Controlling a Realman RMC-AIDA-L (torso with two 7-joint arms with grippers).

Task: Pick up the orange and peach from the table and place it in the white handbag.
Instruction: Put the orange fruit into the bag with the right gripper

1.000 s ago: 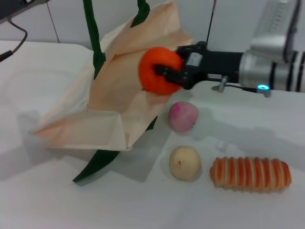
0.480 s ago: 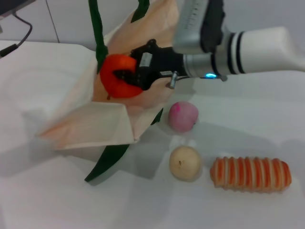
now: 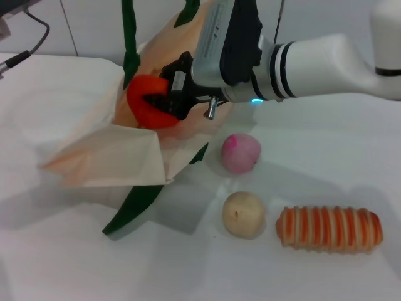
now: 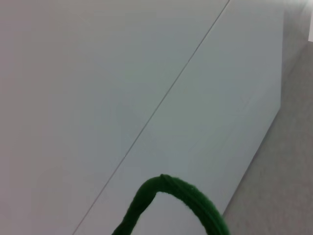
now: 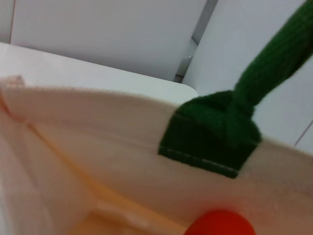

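Observation:
My right gripper [image 3: 161, 103] is shut on the orange [image 3: 141, 95], a glossy orange-red fruit, and holds it inside the open mouth of the white handbag [image 3: 119, 157]. The cream bag lies tilted on the table with its dark green handles [image 3: 129, 44] pulled upward out of the head view. The right wrist view shows the bag's inner wall [image 5: 88, 127], a stitched green strap [image 5: 212, 139] and the top of the orange [image 5: 220, 224]. The pink peach [image 3: 240, 152] lies on the table just right of the bag. The left wrist view shows only a green strap loop [image 4: 171, 198] against a wall.
A beige round fruit [image 3: 243, 214] lies in front of the peach. A striped orange-and-cream bread loaf [image 3: 329, 228] lies to its right. A dark cable [image 3: 28, 37] runs at the table's far left corner. My right arm [image 3: 313, 59] reaches across from the right.
My right gripper has carried the orange leftward and down, from the bag's right edge into its open mouth. The bag has shifted slightly. The peach, beige fruit and loaf have not moved.

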